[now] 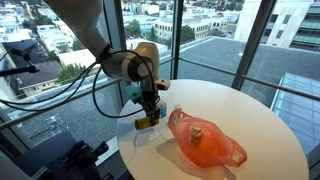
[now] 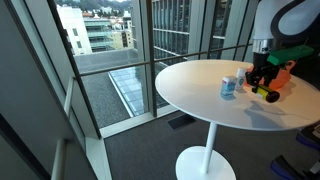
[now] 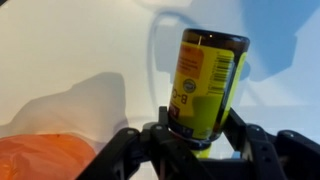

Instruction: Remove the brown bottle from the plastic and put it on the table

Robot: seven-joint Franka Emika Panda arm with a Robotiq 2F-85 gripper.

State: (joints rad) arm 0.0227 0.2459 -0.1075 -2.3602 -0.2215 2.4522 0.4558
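My pincer (image 3: pixel 196 138) is closed on the brown bottle (image 3: pixel 207 82). In the wrist view my two fingers (image 3: pixel 128 152) clamp its lower body from either side, with the yellow label turned toward the camera. Which end of the bottle points away from me I cannot tell.

The first half of the job looks done, since the bottle is out of the orange plastic (image 3: pixel 48 158). The plastic lies crumpled near my fingers at the lower corner, and as far as I can see it touches neither the bottle nor the pincer. What is left, I judge, is setting the bottle down and letting go.

In an exterior view the bottle (image 1: pixel 148 121) hangs low over the round white table (image 1: pixel 250 120), near its rim, with its shadow close underneath. I cannot tell whether it already touches the top. The plastic (image 1: pixel 205 143) sits further in on the table, apart from the bottle, and something pale that I cannot name shows through it.

My arm (image 1: pixel 85 30) comes in from high above and bends at the last joints, so the wrist points straight down at the table edge with the pincer (image 1: pixel 150 110) upright. In an exterior view the pincer (image 2: pixel 262 80) stands just in front of the plastic (image 2: pixel 284 74). Beyond the table are tall windows (image 1: pixel 200 30) and city buildings.
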